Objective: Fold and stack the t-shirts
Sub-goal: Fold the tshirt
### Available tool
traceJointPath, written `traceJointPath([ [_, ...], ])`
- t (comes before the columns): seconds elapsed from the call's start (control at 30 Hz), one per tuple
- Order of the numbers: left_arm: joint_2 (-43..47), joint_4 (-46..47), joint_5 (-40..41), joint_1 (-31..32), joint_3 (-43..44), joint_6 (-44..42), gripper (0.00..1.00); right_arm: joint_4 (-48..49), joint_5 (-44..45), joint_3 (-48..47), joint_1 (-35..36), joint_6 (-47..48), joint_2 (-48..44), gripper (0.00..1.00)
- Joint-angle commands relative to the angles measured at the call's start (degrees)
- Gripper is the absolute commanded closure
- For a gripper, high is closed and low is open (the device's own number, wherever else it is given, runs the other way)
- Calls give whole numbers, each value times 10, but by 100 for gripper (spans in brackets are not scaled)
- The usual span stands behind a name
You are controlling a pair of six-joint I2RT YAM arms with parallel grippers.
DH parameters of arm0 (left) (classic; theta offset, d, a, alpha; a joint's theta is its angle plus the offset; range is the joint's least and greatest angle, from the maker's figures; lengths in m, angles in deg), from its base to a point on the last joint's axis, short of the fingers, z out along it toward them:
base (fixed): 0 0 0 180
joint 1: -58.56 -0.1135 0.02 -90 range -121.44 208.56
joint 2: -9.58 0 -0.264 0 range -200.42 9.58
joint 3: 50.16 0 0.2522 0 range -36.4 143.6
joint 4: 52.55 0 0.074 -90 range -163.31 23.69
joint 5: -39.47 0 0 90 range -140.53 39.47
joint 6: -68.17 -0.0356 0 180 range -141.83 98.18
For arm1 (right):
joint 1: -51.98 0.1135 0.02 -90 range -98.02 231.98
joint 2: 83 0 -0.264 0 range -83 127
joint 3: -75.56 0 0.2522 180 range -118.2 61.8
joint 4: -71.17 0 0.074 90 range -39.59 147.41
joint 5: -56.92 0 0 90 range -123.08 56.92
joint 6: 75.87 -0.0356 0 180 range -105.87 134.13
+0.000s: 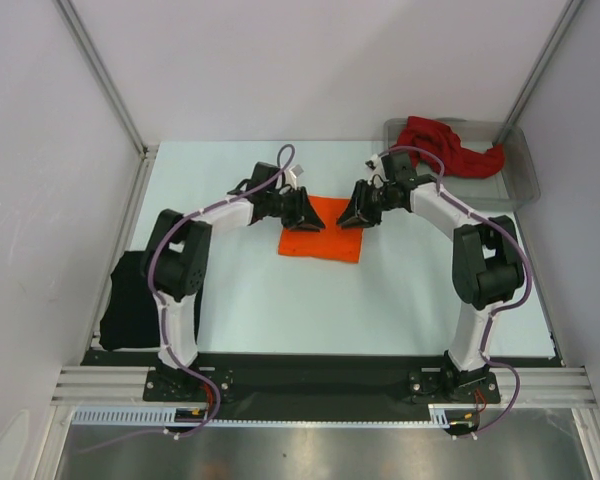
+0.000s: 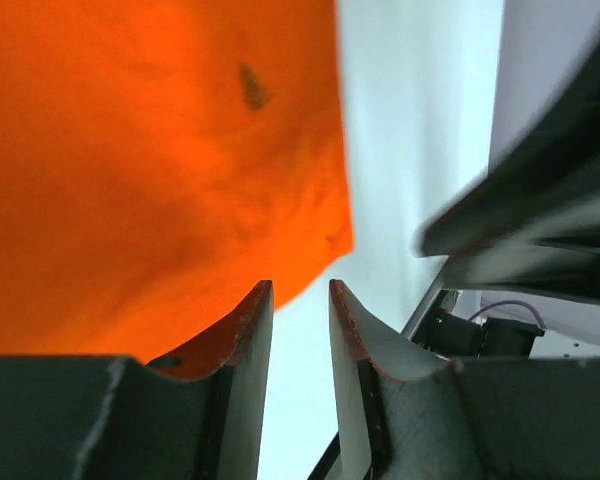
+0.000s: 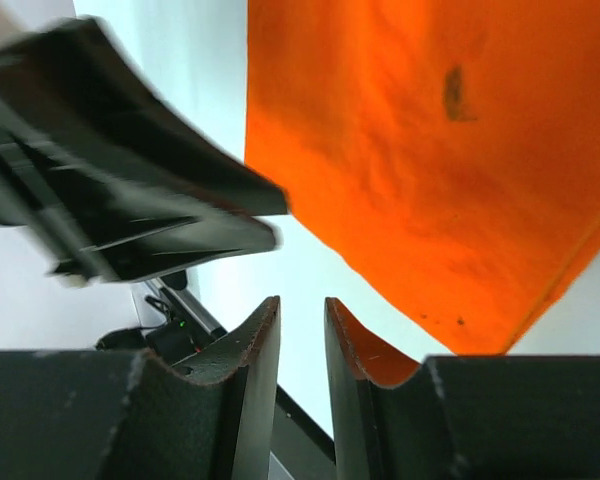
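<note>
The orange t-shirt (image 1: 322,238) is seen folded into a compact rectangle and laid flat near the middle of the pale table (image 1: 260,300), its far edge set between the two grippers. A small dark speck (image 2: 252,88) is shown on its cloth in both wrist views. The left gripper (image 1: 305,212) is placed over the middle of the shirt and the right gripper (image 1: 358,213) close beside it, the two pointed toward each other across the cloth. In the left wrist view the fingers (image 2: 245,330) are held slightly apart, bare table is seen through the narrow gap, and nothing is clamped between them; the shirt's edge is seen just beyond and to one side of the tips. The same is found in the right wrist view: a narrow gap, table surface visible through it, and no cloth pinched, with the orange edge lying beside one finger. In each wrist view the opposite gripper is caught as a blurred dark shape close by. The dark red t-shirt (image 1: 445,148) is bunched in the clear grey tray (image 1: 520,185) at the far right corner, part of it draped over the rim. The black t-shirt (image 1: 130,300) is laid at the left edge of the table, beside the left arm.
</note>
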Motion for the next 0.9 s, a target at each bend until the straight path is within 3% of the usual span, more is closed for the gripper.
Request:
traceJointPath([
  [0.0,-50,41,-54,15,14,41,66,-34,19,-19,-15,-8,-7,71],
  [0.17,-75,44,-43,31,-4,24,66,-12,-2,-10,-15,-19,-2,71],
  [0.3,-92,-52,-6,26,21,-27,69,8,-13,-6,-5,-34,15,71],
  [0.4,-57,-121,25,16,72,-95,67,23,-33,7,2,-41,30,71],
  [0.47,-15,-130,28,7,74,-96,65,29,-51,10,8,-39,43,72],
  [0.63,41,-106,18,-17,19,-69,64,59,-69,26,16,-57,55,76],
  [0.7,39,-94,9,-19,-9,-64,64,80,-82,28,20,-70,72,83],
  [0.87,16,-49,10,-22,-66,-49,67,94,-104,36,28,-72,101,86],
])
